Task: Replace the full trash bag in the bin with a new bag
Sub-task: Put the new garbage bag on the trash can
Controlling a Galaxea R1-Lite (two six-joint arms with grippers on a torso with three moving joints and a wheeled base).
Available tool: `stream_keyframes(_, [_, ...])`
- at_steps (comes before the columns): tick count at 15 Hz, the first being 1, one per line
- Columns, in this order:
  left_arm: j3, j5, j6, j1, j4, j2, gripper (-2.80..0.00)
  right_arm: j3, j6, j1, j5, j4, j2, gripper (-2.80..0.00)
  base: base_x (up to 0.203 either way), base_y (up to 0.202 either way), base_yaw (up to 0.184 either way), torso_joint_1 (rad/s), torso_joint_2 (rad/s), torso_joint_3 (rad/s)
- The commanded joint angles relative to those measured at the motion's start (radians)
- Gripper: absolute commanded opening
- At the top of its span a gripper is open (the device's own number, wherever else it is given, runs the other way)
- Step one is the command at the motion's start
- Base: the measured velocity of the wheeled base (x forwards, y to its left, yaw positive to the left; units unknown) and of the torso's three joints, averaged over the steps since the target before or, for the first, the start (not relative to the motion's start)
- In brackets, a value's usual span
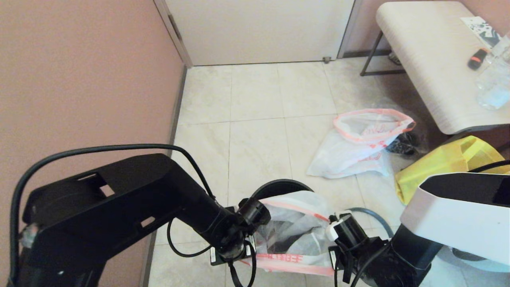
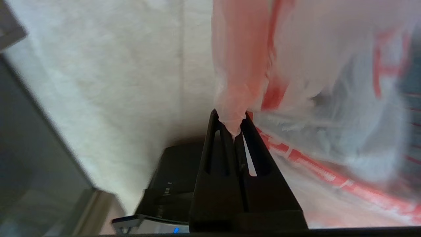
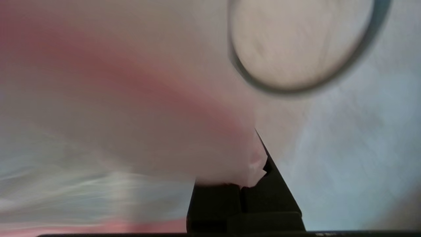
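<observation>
Translucent white plastic trash bag (image 1: 297,231) with a pinkish-red band and red lettering, held between black left gripper (image 2: 234,126) and black right gripper (image 3: 260,164); round dark grey-black bin (image 1: 281,187) beyond them.

Pale tiled floor (image 1: 255,131) under the bin (image 1: 279,187), a crumpled white-and-red bag (image 1: 358,147) and a yellow tote (image 1: 442,163).

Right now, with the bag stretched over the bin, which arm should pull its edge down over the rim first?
Probably the left: the left hand grips the bag right beside the bin. The right hand holds the right edge.
</observation>
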Motion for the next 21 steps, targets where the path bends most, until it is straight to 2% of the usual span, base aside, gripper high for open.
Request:
stream_keyframes(1, [0.024,-0.02,-0.005,-0.002,-0.017,-0.091,-2.8,0.022,-0.005,0.018,0.005,-0.035,-0.061,-2.8,0.0,0.0,0.0,0.0,0.0,0.0])
stream_keyframes(3, [0.065,-0.052,-0.001,-0.003,-0.037,-0.149,-2.8,0.038,-0.031,0.038,0.032,-0.071,-0.102,-2.8,0.0,0.0,0.0,0.0,0.0,0.0])
stream_keyframes(10, [0.11,-0.055,0.0,-0.012,-0.045,-0.16,-2.8,0.096,-0.033,0.059,0.036,-0.098,-0.12,-2.8,0.0,0.0,0.0,0.0,0.0,0.0])
stream_keyframes(14, [0.138,-0.045,0.003,-0.019,-0.049,-0.112,-2.8,0.159,-0.035,0.084,0.034,-0.095,-0.1,-2.8,0.0,0.0,0.0,0.0,0.0,0.0])
stream_keyframes(17, [0.137,-0.01,0.003,-0.02,-0.05,-0.044,-2.8,0.162,-0.055,0.099,0.024,-0.094,-0.025,-2.8,0.0,0.0,0.0,0.0,0.0,0.0])
stream_keyframes(21, [0.087,0.006,0.025,-0.009,-0.078,0.047,-2.8,0.089,-0.083,0.08,0.022,-0.099,0.084,-2.8,0.0,0.0,0.0,0.0,0.0,0.0])
